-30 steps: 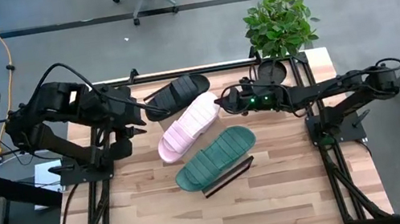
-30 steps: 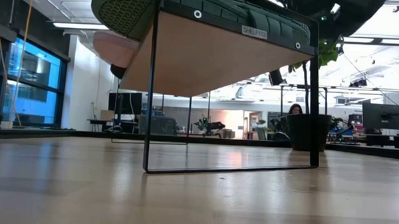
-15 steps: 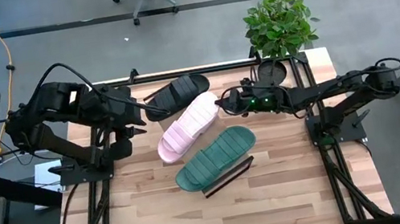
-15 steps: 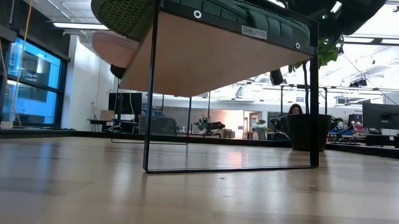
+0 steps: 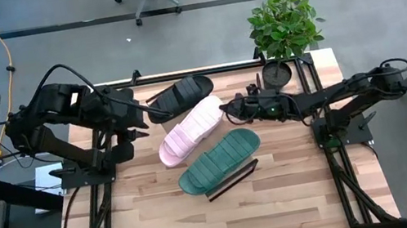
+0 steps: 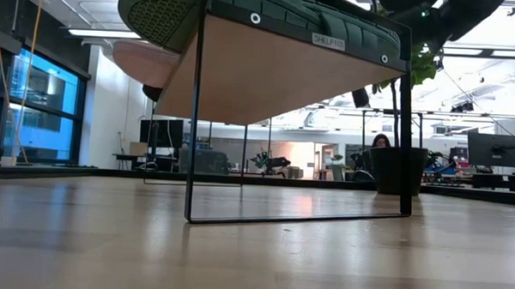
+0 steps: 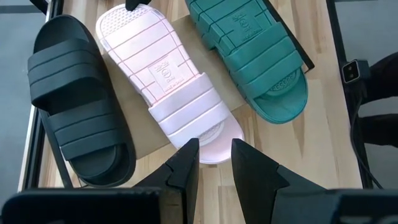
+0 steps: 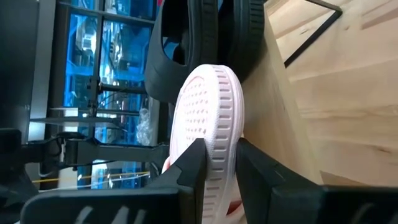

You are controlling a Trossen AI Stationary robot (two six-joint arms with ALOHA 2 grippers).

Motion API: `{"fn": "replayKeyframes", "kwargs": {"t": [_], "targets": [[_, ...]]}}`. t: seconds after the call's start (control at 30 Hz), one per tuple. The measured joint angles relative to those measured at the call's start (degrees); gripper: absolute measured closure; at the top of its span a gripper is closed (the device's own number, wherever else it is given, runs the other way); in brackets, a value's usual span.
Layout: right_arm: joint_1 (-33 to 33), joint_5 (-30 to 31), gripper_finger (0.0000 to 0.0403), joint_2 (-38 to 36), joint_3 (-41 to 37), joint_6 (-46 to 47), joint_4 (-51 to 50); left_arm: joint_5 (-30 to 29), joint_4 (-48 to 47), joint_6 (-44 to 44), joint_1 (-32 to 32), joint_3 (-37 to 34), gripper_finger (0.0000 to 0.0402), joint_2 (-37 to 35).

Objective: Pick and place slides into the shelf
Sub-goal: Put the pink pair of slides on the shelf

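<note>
Three slides lie side by side on the shelf, a light-wood board on thin dark rails: a black slide farthest back, a pale pink slide in the middle, and a dark green slide nearest, sole down. My right gripper reaches in from the table's right and is shut on the pink slide's right end. My left gripper hovers open at the table's left, short of the pink slide's other end, touching nothing. My right gripper pinches the rounded end rim of the pink slide's sole between its two fingers. The fingers come in about level from the table's right side, along the slide's length. The slide still lies on the shelf board between the black and green slides.
A potted plant stands at the table's far right corner, just behind my right arm. Bare butcher-block tabletop stretches from the shelf to the near edge. Beyond the table are office floor, a chair and desks.
My right gripper has moved a little toward the table's near edge and now has the pink slide's right end between its fingers. The pink slide has shifted slightly toward the left and near side on the shelf. The black and green slides have stayed put.
</note>
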Motion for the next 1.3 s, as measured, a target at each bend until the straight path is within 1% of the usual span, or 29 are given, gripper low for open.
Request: {"fn": "replayKeyframes", "kwargs": {"t": [0.1,0.23,0.4,0.5,0.6,1.03,1.3], "targets": [[0.1,0.9,0.0347,-0.2,0.0,-0.1,-0.3,0.6,0.0,0.0,0.0,0.0,0.0318,0.0],[0.1,2.0,0.0348,-2.2,0.0,-0.2,-4.5,0.7,0.0,0.0,0.0,0.0,0.0318,0.0],[0.0,1.3,0.0348,-4.4,0.0,-1.5,-6.5,0.7,0.0,0.0,0.0,0.0,0.0318,0.0],[0.1,3.1,0.0348,-5.2,0.0,-0.2,-8.5,0.7,0.0,0.0,0.0,0.0,0.0318,0.0],[0.5,3.3,0.0348,-5.8,0.0,0.1,-9.8,0.7,0.0,0.0,0.0,0.0,0.0318,0.0],[3.1,3.3,0.0348,-6.2,0.0,2.5,-11.0,0.7,0.0,0.0,0.0,0.0,0.0318,0.0],[3.3,3.7,0.0346,-6.2,0.0,2.8,-11.5,0.7,0.0,0.0,0.0,0.0,0.0318,0.0]]}}
